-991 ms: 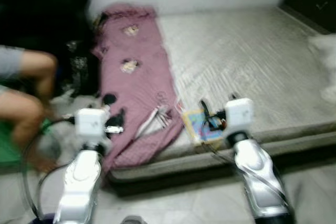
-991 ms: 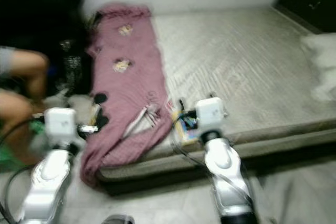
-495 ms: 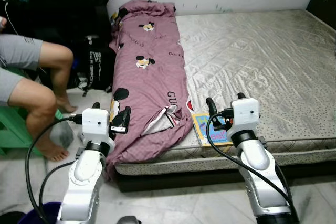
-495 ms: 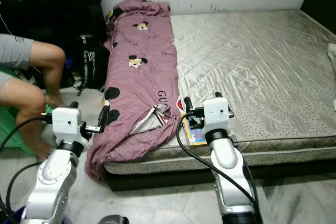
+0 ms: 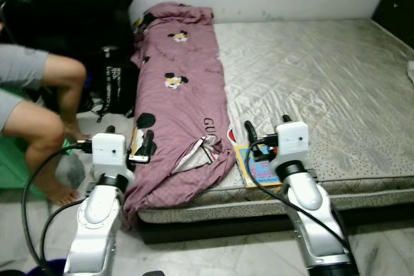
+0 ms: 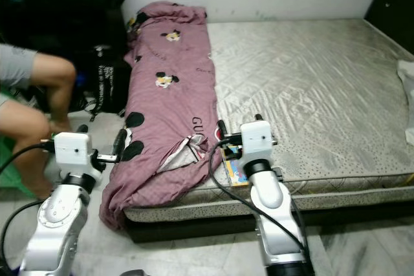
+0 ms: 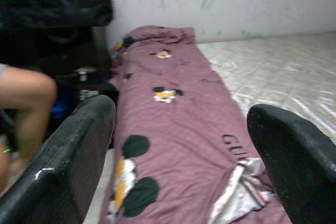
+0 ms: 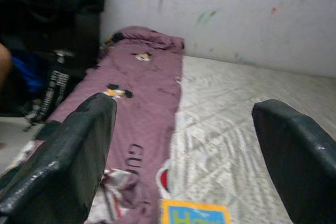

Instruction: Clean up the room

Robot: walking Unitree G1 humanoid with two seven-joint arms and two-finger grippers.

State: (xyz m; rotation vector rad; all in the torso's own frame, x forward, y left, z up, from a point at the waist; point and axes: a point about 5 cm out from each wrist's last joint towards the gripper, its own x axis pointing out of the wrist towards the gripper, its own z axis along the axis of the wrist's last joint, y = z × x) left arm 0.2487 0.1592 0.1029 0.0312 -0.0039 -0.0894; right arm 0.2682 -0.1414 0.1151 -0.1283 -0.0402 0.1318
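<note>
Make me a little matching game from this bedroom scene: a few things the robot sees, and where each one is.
Things:
1. pink blanket
2. picture book
3. black bag
4. person

Places:
A. flat at the mattress's front edge, just ahead of the right gripper
B. seated at the robot's far left
C. stretched along the mattress's left side, its end drooping over the edge
D. on the floor between the person and the mattress

Pairs: 1-C, 2-A, 3-D, 4-B
</note>
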